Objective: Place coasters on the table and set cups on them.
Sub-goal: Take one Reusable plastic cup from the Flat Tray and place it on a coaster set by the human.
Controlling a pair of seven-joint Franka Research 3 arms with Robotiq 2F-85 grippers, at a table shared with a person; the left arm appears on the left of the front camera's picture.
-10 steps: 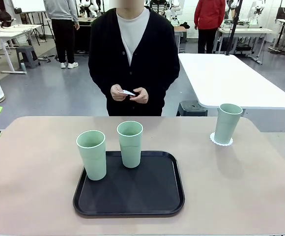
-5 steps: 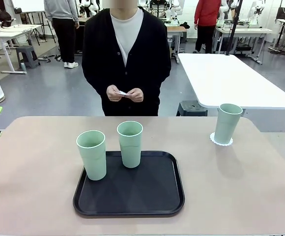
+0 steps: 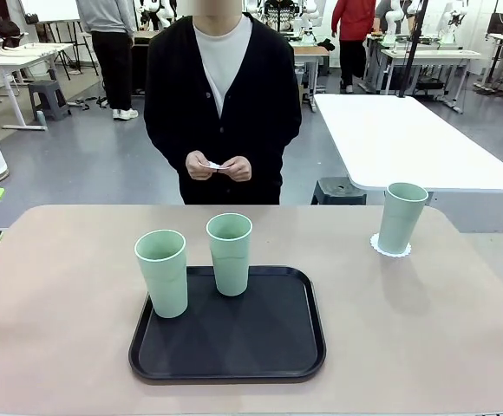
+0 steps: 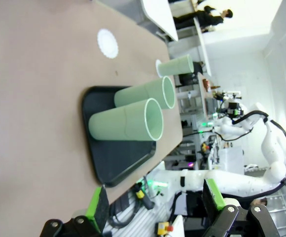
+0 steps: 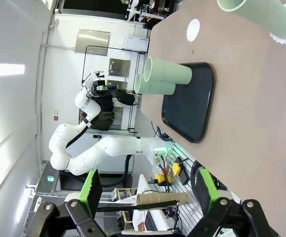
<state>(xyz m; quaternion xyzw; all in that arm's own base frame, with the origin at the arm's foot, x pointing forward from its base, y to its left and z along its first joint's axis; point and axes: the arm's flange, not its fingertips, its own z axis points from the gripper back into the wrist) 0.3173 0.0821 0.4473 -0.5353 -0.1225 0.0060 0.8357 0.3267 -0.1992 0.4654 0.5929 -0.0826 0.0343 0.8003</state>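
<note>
Two cups (image 3: 160,273) are parked on the black tray (image 3: 251,338). Third cup (image 3: 401,217) is set on a coaster (image 3: 390,250) at the table's (image 3: 61,303) far right. Spare coaster (image 4: 107,43) is left bare past the tray. Left claw (image 4: 155,202) and right claw (image 5: 148,190) are held wide, empty.

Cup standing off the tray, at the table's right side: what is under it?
A white scalloped coaster lies under the cup, on the table. Its edge shows around the cup's base; its middle is covered.
</note>
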